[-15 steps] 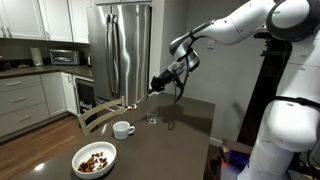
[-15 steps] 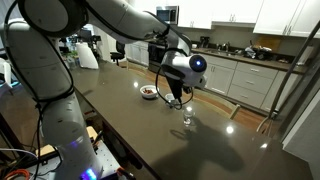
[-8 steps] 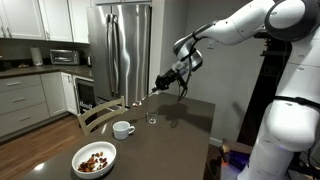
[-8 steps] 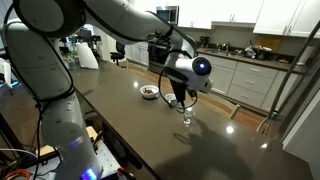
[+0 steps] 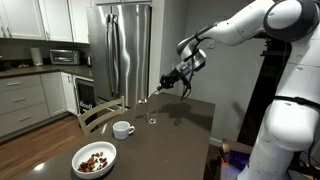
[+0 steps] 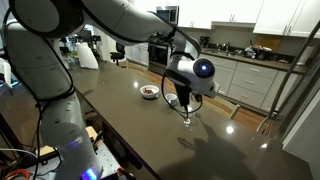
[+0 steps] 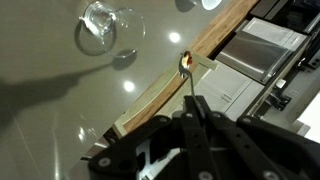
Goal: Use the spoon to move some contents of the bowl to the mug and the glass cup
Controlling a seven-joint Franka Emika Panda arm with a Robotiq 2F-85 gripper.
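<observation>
The gripper point(image 5: 169, 81) hangs above the glass cup point(image 5: 152, 118), jaws clenched on the handle of the spoon point(image 5: 153, 93), which slants down toward the glass. In the wrist view the spoon's tip sits beside the glass, not over its mouth; it carries a reddish-brown piece. This looks like the delivery to the glass: next the tip must come over the rim, then tilt. The mug point(image 5: 122, 129) stands near the glass on the counter point(image 5: 170, 140), the bowl point(image 5: 93, 172) of contents point(image 5: 95, 158) well apart from it

Black robot gripper point(image 6: 183, 98) hangs over the dark table point(image 6: 150, 140). Small clear glass tumbler point(image 6: 187, 119) just below it, not touching. Round white bowl point(image 6: 141, 93) of brown chunks point(image 6: 149, 91) off to its side, further back.
</observation>
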